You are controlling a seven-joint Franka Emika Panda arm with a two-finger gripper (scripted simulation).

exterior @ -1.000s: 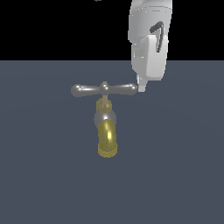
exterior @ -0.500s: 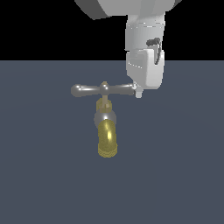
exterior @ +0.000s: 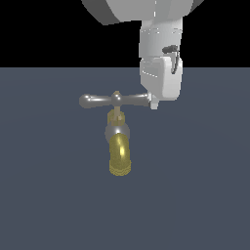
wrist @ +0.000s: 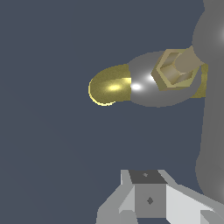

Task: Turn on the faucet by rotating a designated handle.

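Observation:
In the exterior view the faucet stands mid-scene, its brass-yellow spout (exterior: 119, 156) curving down toward the camera under a grey collar (exterior: 117, 131). The handle (exterior: 100, 101), a grey crossbar with a grey knob at its centre, lies level on top. My gripper (exterior: 154, 104) hangs at the bar's end on the exterior view's right, its white body covering that end, and looks to be touching it. The fingers appear shut with nothing between them. The wrist view shows the spout (wrist: 109, 86), the brass hex stem (wrist: 175, 70), the handle (wrist: 212, 109) and my gripper (wrist: 148, 199).
A flat dark blue-grey floor (exterior: 49, 195) lies under the faucet and all around it. The arm's large white link (exterior: 136, 10) fills the space above the gripper.
The gripper has come down and slightly toward the exterior view's left, closing on the handle's end. The arm's upper link has dropped into view. The handle has not visibly turned.

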